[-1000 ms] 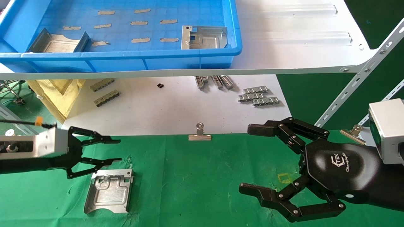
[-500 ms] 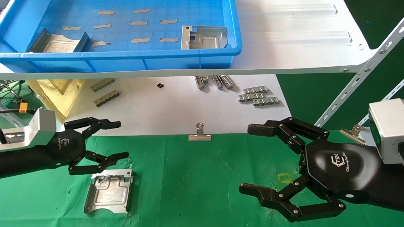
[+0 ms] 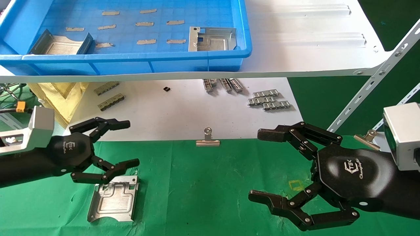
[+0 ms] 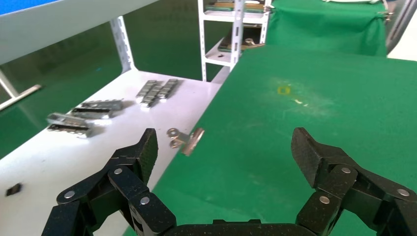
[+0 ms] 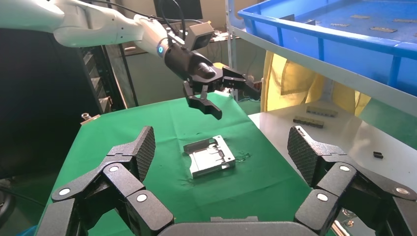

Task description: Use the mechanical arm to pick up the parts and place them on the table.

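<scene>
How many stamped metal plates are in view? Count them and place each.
3: one plate on the green table by the left gripper; two in the blue bin, left plate, right plate. None looks hidden.

White shelving unit point(image 4: 235, 34) behind, slotted metal uprights point(image 3: 377, 75) (angled brace), dark backdrop point(image 5: 34, 98), green-draped stand point(image 4: 327, 24).

Both arms end in glossy black hexagonal-palm grippers w/ white logo: left gripper point(image 3: 128, 144), right gripper point(image 3: 262, 167). Jointed black fingers point(image 3: 288, 206) w/ silver rivets; textured pads point(image 5: 301, 151). Silver-grey wrist blocks point(image 3: 402, 136); white upper-arm shell point(image 5: 88, 22) w/ black cable, orange connector point(image 3: 20, 106).
</scene>
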You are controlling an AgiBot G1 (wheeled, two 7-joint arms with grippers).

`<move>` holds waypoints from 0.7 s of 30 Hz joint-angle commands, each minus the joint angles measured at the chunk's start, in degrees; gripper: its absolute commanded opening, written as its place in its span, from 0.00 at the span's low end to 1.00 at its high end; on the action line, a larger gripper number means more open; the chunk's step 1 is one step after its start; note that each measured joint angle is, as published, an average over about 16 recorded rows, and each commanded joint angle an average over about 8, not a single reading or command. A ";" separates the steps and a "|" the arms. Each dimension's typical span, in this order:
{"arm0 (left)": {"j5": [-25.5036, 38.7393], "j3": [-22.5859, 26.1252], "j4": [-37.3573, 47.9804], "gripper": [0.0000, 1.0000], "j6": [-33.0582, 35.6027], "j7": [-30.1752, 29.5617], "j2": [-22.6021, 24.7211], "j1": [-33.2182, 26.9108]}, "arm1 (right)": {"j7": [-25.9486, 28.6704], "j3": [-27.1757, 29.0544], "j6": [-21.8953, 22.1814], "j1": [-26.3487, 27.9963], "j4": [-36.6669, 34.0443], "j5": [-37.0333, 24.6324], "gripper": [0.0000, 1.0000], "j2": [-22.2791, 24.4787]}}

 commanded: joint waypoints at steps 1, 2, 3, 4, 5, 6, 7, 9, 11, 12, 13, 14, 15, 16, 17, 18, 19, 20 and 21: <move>-0.05 -1.10 -1.90 1.00 -0.21 -1.27 -0.29 0.86 | 0.00 0.00 0.00 0.00 0.00 0.00 1.00 0.00; -0.08 -1.65 -2.86 1.00 -0.31 -1.91 -0.43 1.30 | 0.00 0.00 0.00 0.00 0.00 0.00 1.00 0.00; -0.10 -2.21 -3.83 1.00 -0.41 -2.55 -0.58 1.74 | 0.00 0.00 0.00 0.00 0.00 0.00 1.00 0.00; -0.13 -2.75 -4.76 1.00 -0.52 -3.18 -0.72 2.16 | 0.00 0.00 0.00 0.00 0.00 0.00 1.00 0.00; -0.16 -3.30 -5.72 1.00 -0.62 -3.82 -0.86 2.60 | 0.00 0.00 0.00 0.00 0.00 0.00 1.00 0.00; -0.18 -3.86 -6.70 1.00 -0.73 -4.47 -1.01 3.04 | 0.00 0.00 0.00 0.00 0.00 0.00 1.00 0.00; -0.21 -4.40 -7.63 1.00 -0.83 -5.09 -1.15 3.46 | 0.00 0.00 0.00 0.00 0.00 0.00 1.00 0.00; -0.26 -5.52 -9.56 1.00 -1.04 -6.38 -1.44 4.34 | 0.00 0.00 0.00 0.00 0.00 0.00 1.00 0.00; -0.31 -6.61 -11.46 1.00 -1.24 -7.65 -1.72 5.20 | 0.00 0.00 0.00 0.00 0.00 0.00 1.00 0.00; -0.34 -7.17 -12.44 1.00 -1.35 -8.30 -1.87 5.65 | 0.00 0.00 0.00 0.00 0.00 0.00 1.00 0.00; -0.36 -7.71 -13.37 1.00 -1.45 -8.92 -2.01 6.07 | 0.00 0.00 0.00 0.00 0.00 0.00 1.00 0.00; -0.39 -8.27 -14.33 1.00 -1.55 -9.56 -2.16 6.51 | 0.00 0.00 0.00 0.00 0.00 0.00 1.00 0.00; -0.41 -8.82 -15.30 1.00 -1.66 -10.21 -2.30 6.94 | 0.00 0.00 0.00 0.00 0.00 0.00 1.00 0.00; -0.44 -9.36 -16.23 1.00 -1.76 -10.83 -2.44 7.37 | 0.00 0.00 0.00 0.00 0.00 0.00 1.00 0.00; -0.47 -9.92 -17.19 1.00 -1.86 -11.47 -2.59 7.80 | 0.00 0.00 0.00 0.00 0.00 0.00 1.00 0.00; -0.49 -10.47 -18.16 1.00 -1.97 -12.12 -2.73 8.24 | 0.00 0.00 0.00 0.00 0.00 0.00 1.00 0.00; -0.52 -11.01 -19.09 1.00 -2.07 -12.74 -2.87 8.67 | 0.00 0.00 0.00 0.00 0.00 0.00 1.00 0.00; -0.54 -11.56 -20.04 1.00 -2.17 -13.37 -3.02 9.10 | 0.00 0.00 0.00 0.00 0.00 0.00 1.00 0.00; -0.57 -12.12 -21.01 1.00 -2.28 -14.02 -3.16 9.54 | 0.00 0.00 0.00 0.00 0.00 0.00 1.00 0.00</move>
